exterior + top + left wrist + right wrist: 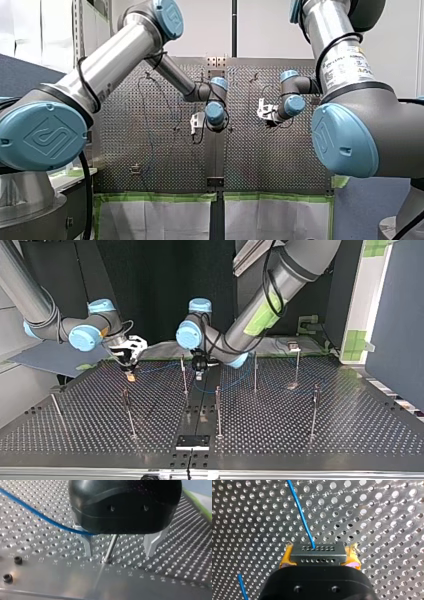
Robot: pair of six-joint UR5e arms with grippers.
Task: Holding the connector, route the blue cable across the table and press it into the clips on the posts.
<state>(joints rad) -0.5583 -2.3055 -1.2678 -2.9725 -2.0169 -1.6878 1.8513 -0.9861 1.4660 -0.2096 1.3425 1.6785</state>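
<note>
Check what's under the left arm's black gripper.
A thin metal post stands between my left gripper's open fingers; the blue cable runs in beside one. The gripper's body hides the post's top.

Silver arms [107,62] carry light-blue joint caps [42,135] and black cables [84,80]; my left hand [119,553] is black, metal-fingered.

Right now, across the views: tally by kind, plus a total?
Grippers: 2, my left gripper and my right gripper
Posts showing in the top view: 7
Blue cable: 1
Connector: 1
Total: 11
</note>
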